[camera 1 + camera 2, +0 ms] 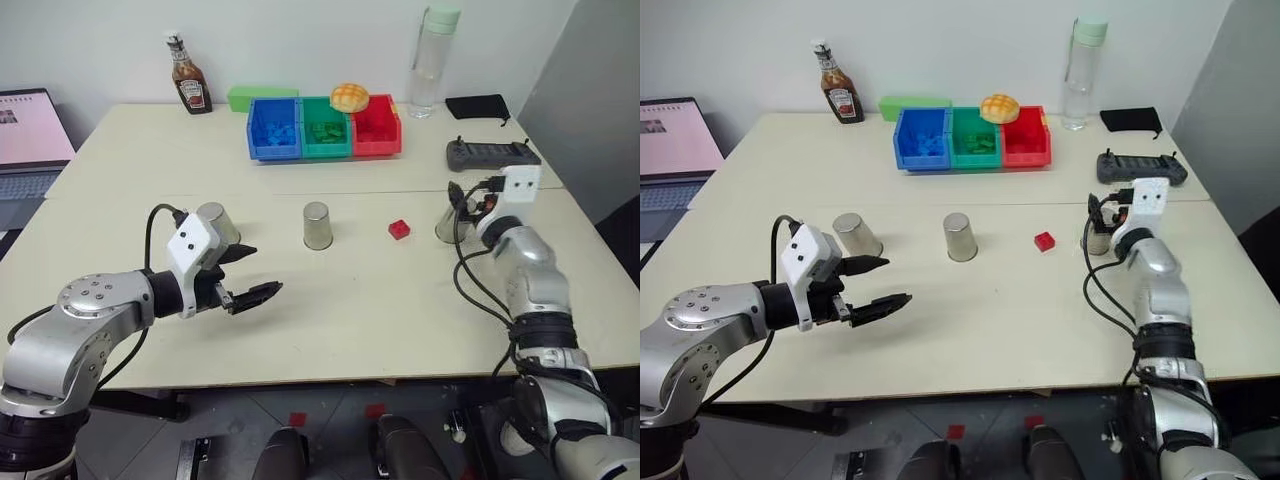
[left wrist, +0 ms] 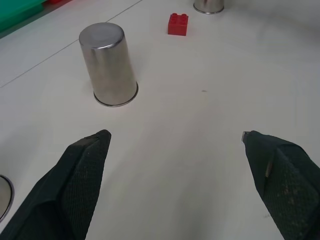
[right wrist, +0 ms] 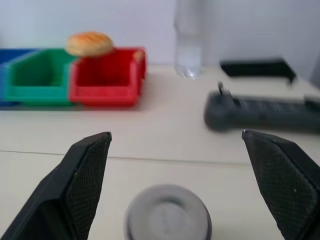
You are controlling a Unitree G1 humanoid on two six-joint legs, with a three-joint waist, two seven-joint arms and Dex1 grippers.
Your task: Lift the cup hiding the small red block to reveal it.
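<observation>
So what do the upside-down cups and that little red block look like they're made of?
The cups, like the middle cup, look like brushed steel: silvery grey with soft reflections. The red block looks like glossy moulded plastic, with studs on top, though that is judged by look alone.

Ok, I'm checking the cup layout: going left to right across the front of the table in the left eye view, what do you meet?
Left claw → left cup just behind it → middle cup → small red block, uncovered → right cup → right claw, open above that cup.
</observation>
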